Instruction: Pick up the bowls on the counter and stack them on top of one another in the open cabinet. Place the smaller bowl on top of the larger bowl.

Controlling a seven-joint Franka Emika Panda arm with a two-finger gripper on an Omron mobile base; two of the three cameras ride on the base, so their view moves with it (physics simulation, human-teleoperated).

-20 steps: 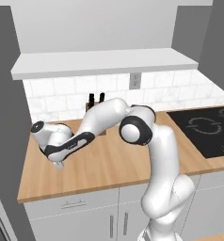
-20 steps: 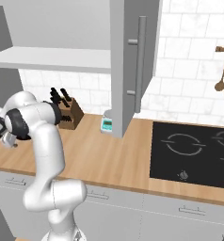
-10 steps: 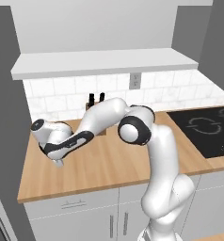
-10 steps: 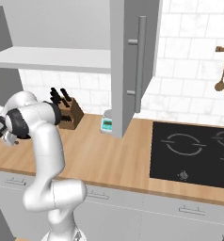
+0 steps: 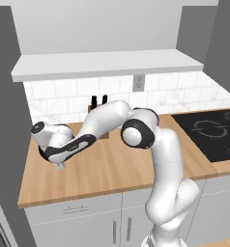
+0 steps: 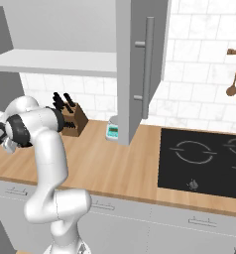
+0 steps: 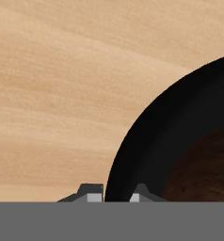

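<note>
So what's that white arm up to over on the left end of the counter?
The robot arm has reached down low over the wooden counter. Its gripper is shut on the rim of a wide black bowl, one finger on each side of the edge. Something reddish-brown shows inside the black bowl, probably its own inner surface, though too little of it shows to be sure. The bowl looks to be resting on the counter, not yet lifted. The white shelf above is where the bowls should end up.
</note>
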